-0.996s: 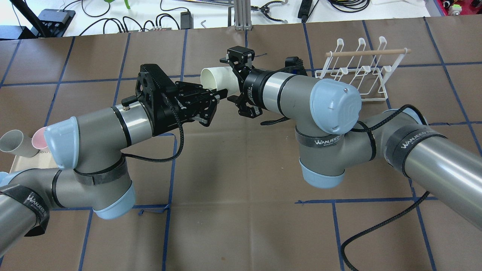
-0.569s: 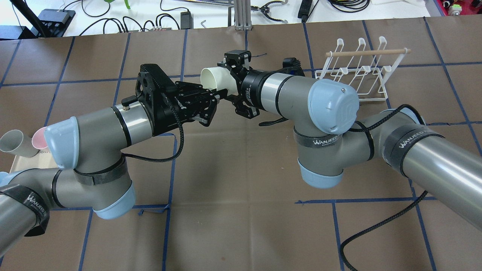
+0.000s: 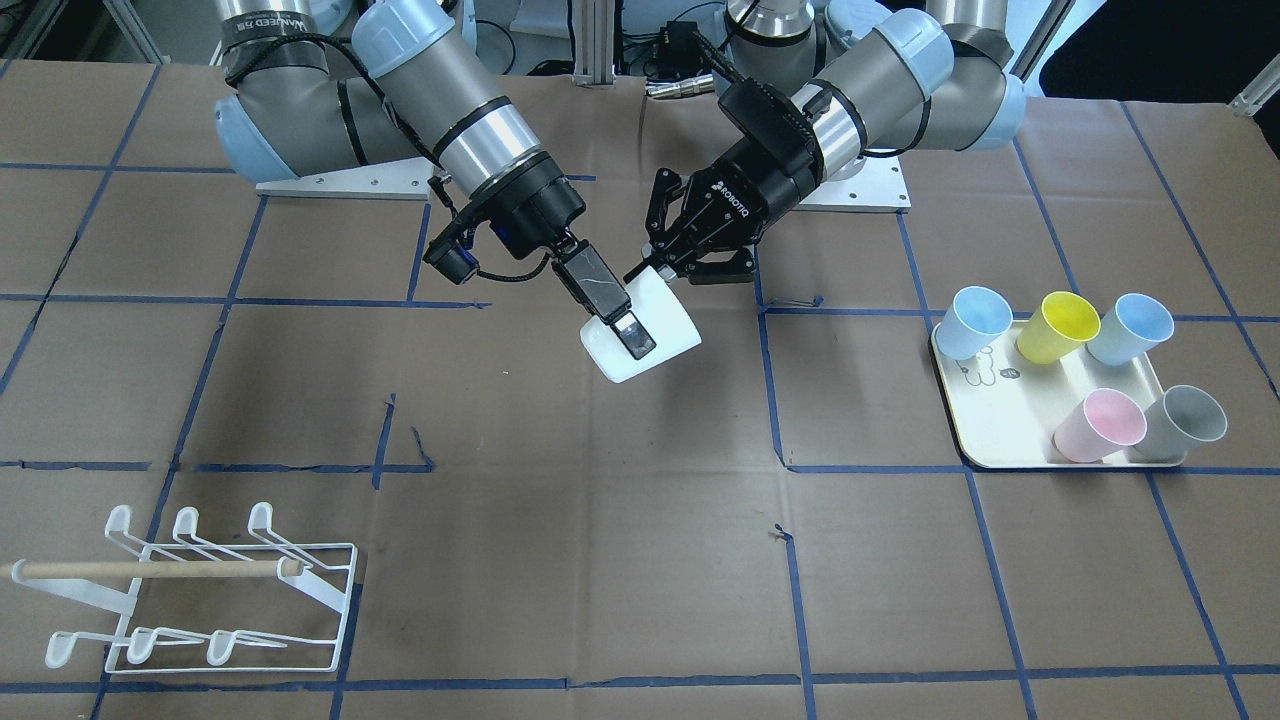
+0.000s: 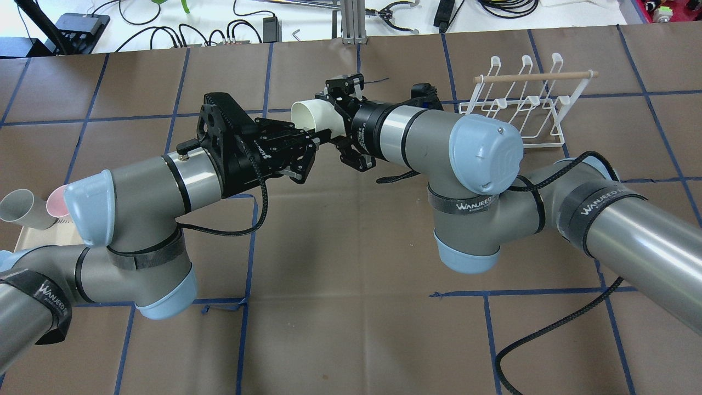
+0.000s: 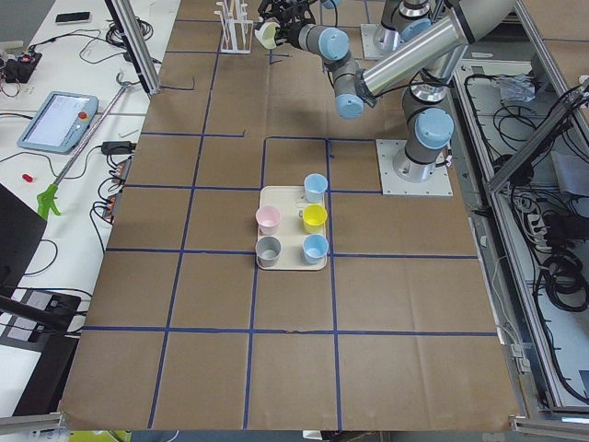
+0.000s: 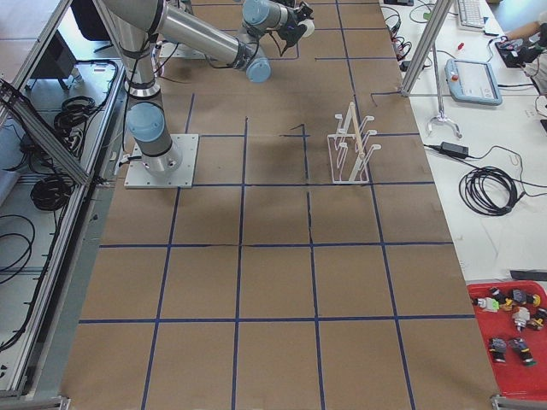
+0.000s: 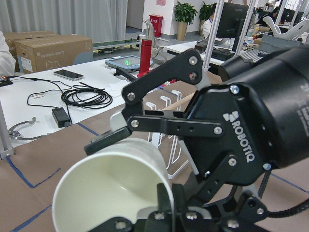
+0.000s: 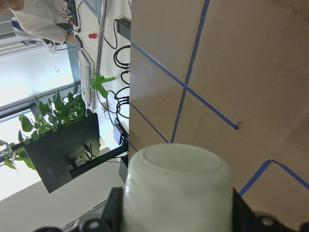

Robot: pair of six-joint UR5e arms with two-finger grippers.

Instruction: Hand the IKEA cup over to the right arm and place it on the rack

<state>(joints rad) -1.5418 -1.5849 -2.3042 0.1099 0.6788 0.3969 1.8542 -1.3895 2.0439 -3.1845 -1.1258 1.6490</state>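
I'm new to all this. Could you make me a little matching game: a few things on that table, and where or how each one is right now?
Things: 1 white cup; 2 rack; 3 tray.
States: A holds five coloured cups; B up in the air; C on the table, no cup on it.
Pairs: 1-B; 2-C; 3-A.

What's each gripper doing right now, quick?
Left gripper: closed on the rim of the cup.
Right gripper: straddles the cup's base end; cannot tell if clamped.
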